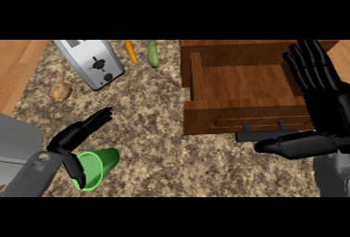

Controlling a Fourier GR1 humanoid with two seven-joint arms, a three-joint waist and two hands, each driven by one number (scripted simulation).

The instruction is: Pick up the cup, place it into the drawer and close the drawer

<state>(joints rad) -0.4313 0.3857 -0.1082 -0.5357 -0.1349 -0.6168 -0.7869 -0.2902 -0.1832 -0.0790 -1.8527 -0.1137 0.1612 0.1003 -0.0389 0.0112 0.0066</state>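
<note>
Near the counter's (pixel 171 152) front left corner, the green cup (pixel 96 167) lies on its side just beside the left hand (pixel 78 134), thumb at its rim, fingers straight, gripping nothing. Rightward, the open drawer (pixel 239 88); the right hand (pixel 321 92) spread flat beside it.

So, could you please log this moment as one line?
left hand: open beside cup | cup: lying on counter | drawer: open | right hand: open by drawer

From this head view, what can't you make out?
- Green cup: whether the left hand touches it; the thumb crosses its rim.
- Drawer: right wall hidden behind the right hand.
- Drawer handle: right end covered by that hand's thumb.
- Toaster: top cut by the upper edge.
</note>
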